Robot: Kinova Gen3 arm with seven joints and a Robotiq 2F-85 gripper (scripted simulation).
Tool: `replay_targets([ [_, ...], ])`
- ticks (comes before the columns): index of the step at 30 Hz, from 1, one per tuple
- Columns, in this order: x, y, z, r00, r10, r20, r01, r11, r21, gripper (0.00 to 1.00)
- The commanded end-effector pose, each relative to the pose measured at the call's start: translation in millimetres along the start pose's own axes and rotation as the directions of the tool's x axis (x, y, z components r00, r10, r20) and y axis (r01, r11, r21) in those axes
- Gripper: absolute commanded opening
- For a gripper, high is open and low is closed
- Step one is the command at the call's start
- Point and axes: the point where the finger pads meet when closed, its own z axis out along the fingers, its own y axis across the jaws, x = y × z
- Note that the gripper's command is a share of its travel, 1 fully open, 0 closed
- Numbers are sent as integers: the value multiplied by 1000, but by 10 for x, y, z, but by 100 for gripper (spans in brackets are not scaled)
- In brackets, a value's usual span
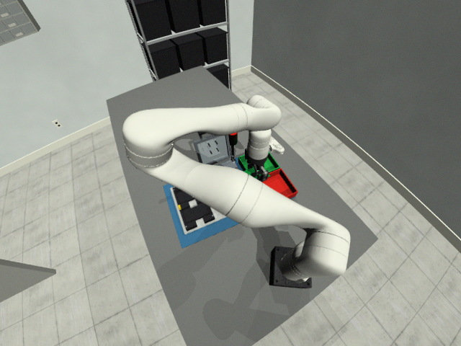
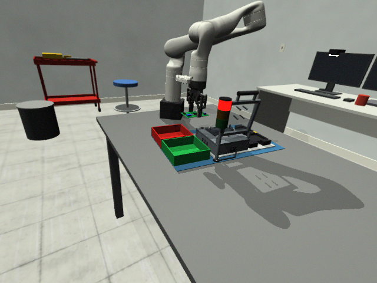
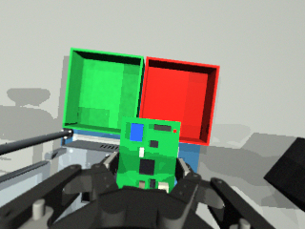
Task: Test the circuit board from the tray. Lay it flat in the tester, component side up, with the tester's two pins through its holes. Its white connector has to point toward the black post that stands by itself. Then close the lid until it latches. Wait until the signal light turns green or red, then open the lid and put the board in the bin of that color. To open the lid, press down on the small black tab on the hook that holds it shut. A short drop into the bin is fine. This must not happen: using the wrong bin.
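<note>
End effector [image 3: 149, 183] grips board [image 3: 149, 155] | exterior only: light [image 2: 225, 104] red

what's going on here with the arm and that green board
The arm's end effector is gripping the green circuit board and carrying it toward the two bins. The signal light glows red and the tester's lid stands open, so the test looks finished. The board hangs in the air near the red bin and the green bin, not yet dropped in either.
</note>
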Motion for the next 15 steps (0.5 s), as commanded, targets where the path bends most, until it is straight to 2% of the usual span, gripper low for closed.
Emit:
replay_targets([
  [1,171,79,32,1000,27,1,-27,1000,-1,77],
  [11,554,294,151,1000,27,1,-27,1000,-1,77],
  [15,616,329,170,1000,27,1,-27,1000,-1,77],
])
